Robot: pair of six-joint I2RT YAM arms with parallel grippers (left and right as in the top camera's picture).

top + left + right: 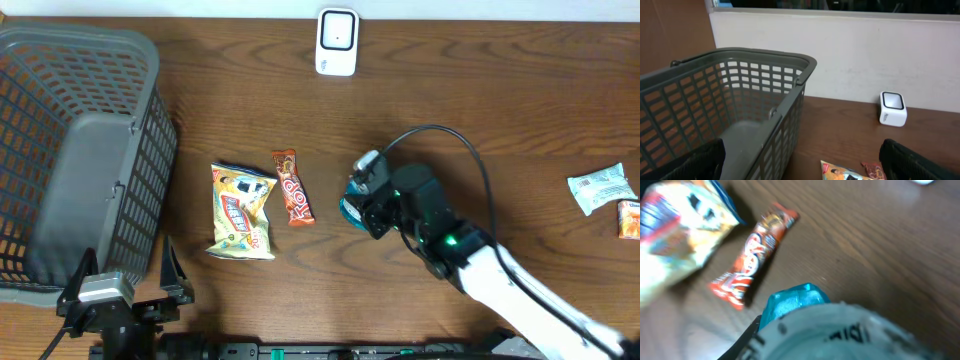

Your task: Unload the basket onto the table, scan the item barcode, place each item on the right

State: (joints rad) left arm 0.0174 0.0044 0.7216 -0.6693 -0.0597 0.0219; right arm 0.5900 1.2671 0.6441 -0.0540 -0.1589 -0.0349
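Bottle, teal and plastic, fills the right-wrist view, clamped in the right gripper; I judge it light, soft and slippery, best gripped across its middle. Arm reaches in low, wrist angled down, with the bar off to the gripper's left and the scanner well beyond.

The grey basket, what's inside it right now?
Inside the grey basket only its bare floor shows, no items. The left gripper covers part of its near edge, so that bit is unseen.
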